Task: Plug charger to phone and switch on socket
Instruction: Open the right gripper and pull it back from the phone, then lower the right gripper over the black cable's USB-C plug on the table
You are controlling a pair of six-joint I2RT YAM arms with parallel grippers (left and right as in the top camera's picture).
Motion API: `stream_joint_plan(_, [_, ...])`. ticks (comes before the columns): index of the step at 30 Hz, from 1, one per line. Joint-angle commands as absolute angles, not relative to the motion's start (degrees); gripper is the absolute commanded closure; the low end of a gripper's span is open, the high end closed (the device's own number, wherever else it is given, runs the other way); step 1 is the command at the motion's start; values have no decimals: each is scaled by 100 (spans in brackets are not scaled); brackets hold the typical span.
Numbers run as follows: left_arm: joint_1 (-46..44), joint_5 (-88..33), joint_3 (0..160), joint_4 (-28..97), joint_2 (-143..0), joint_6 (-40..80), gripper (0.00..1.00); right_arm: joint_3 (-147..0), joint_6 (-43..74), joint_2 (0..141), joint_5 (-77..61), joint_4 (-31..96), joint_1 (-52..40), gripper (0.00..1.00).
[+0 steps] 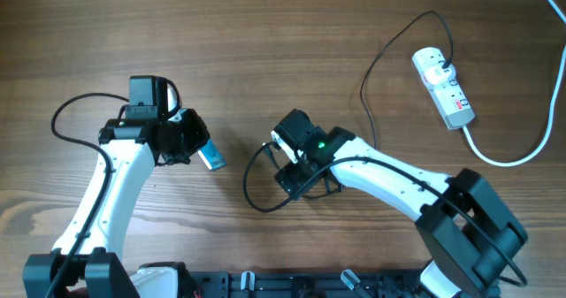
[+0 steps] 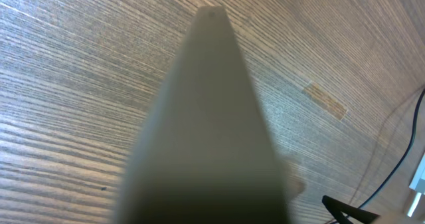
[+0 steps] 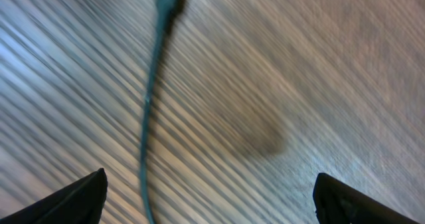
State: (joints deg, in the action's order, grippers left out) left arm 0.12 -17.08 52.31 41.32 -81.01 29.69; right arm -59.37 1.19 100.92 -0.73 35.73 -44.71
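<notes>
The left tool (image 1: 199, 148) gripped the phone (image 1: 212, 159); the right tool (image 3: 209, 194) hung open over the charger (image 3: 149, 98), likely to pinch its tip.

It looked like a robotics lab bench rather than a home: a wood-grain table (image 1: 265, 33) carried two white-and-black robot arms, the left arm (image 1: 115, 192) and the right arm (image 1: 389, 176), mounted by a black rail (image 1: 292, 287) at its near edge, with a white power strip (image 1: 444, 87) and a thin black cable (image 1: 363, 90) lying on it.
</notes>
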Motion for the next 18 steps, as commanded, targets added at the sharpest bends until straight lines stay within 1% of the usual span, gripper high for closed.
stream_joint_plan(1, [21, -1865, 5234, 4154, -8103, 3030, 96, -5933, 375, 10407, 405, 3802, -4477, 4])
stream_joint_plan(4, [21, -1865, 5234, 4270, -8103, 3028, 96, -5933, 624, 10659, 405, 4178, -4471, 3])
stream_joint_plan(5, [21, -1865, 5234, 4272, -8103, 3028, 96, -5933, 637, 10685, 408, 4353, -4471, 1])
stream_joint_plan(8, [21, -1863, 5234, 4265, -8103, 3030, 96, -5933, 735, 10685, 410, 5321, -4421, 1])
stream_joint_plan(12, [23, -1865, 5234, 4268, -8103, 3030, 96, -5933, 1833, 10685, 405, 6366, -4040, 0])
stream_joint_plan(15, [21, -1865, 5234, 4268, -8103, 3030, 96, -6023, 1804, 10685, 381, 6683, -3664, 0])
stream_joint_plan(18, [21, -1865, 5234, 4265, -8103, 3030, 96, -6606, 1787, 10685, 272, 6698, -3538, 1])
